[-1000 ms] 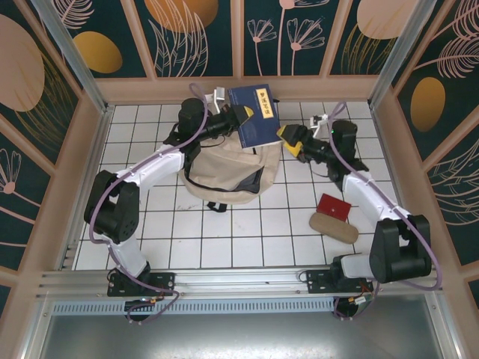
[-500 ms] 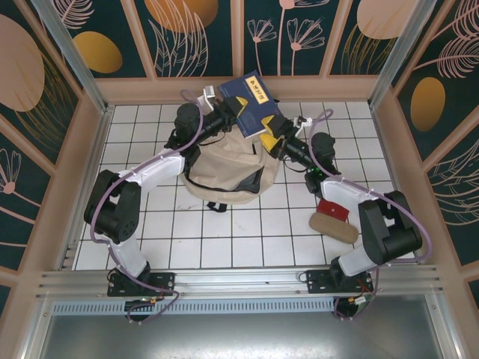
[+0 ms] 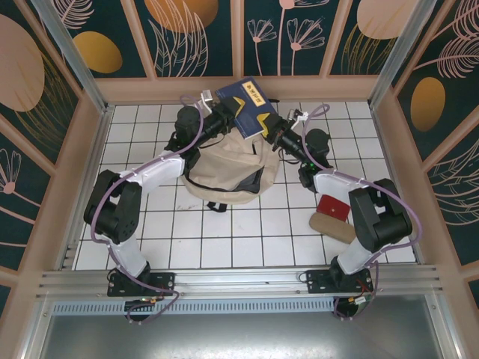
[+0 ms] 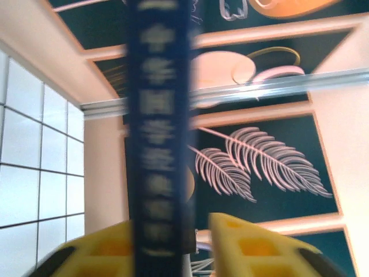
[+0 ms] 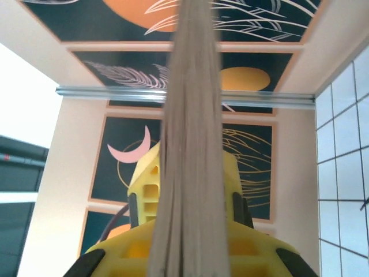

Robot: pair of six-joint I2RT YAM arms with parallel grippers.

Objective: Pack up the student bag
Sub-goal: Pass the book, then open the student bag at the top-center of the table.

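- Student bag [image 3: 224,166] lies slumped on the tiled tabletop [image 3: 247,239], far centre. Its mouth gapes toward the near side, with dark lining showing.
- A navy book [image 3: 241,103] is held up in the air over the far edge of the bag, between the two arms and clear of the fabric.
- Left gripper [image 4: 173,234]: the book's spine stands between its yellow fingers. A sliver of background shows between the book and one finger, so the jaws look eased apart, not clamping.
- Right gripper [image 5: 190,245]: pressed together on the book's page edge, which runs straight down into it.
- Step in hand, by my reading: the book passes from left to right, ahead of going into the bag.
- Next move calls for the left to back clear. The right then tips the book edge-first and lowers it into the open mouth. The soft rim may fold and block entry.
- Red flat case [image 3: 334,206] and tan pouch [image 3: 334,227] wait at near right, touching each other.
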